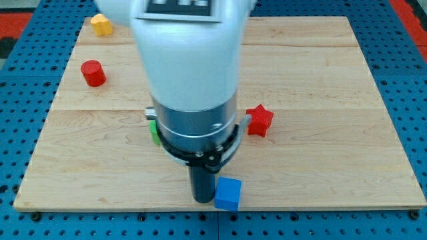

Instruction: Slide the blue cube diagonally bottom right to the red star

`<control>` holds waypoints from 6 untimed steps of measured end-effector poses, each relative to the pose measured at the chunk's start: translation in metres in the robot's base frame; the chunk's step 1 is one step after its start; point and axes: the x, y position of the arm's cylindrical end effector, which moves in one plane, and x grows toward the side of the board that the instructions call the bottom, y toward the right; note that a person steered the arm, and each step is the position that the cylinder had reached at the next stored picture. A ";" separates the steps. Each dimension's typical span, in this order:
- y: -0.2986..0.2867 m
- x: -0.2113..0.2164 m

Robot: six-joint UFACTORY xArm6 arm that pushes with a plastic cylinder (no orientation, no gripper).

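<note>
The blue cube (pixel 227 193) lies near the bottom edge of the wooden board (pixel 320 160), just right of the middle. The red star (pixel 259 121) lies up and to the right of it, about mid-board. My tip (pixel 202 199) is at the end of the dark rod and sits right against the cube's left side, near the board's bottom edge. The white and grey arm body covers the board's middle above the rod.
A red cylinder (pixel 93 73) lies at the view's left. A yellow block (pixel 101 25) lies at the top left corner. A green block (pixel 153 131) is mostly hidden behind the arm's left side. A blue pegboard (pixel 413 100) surrounds the board.
</note>
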 end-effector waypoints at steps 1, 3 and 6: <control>-0.047 0.014; 0.041 0.014; 0.164 0.008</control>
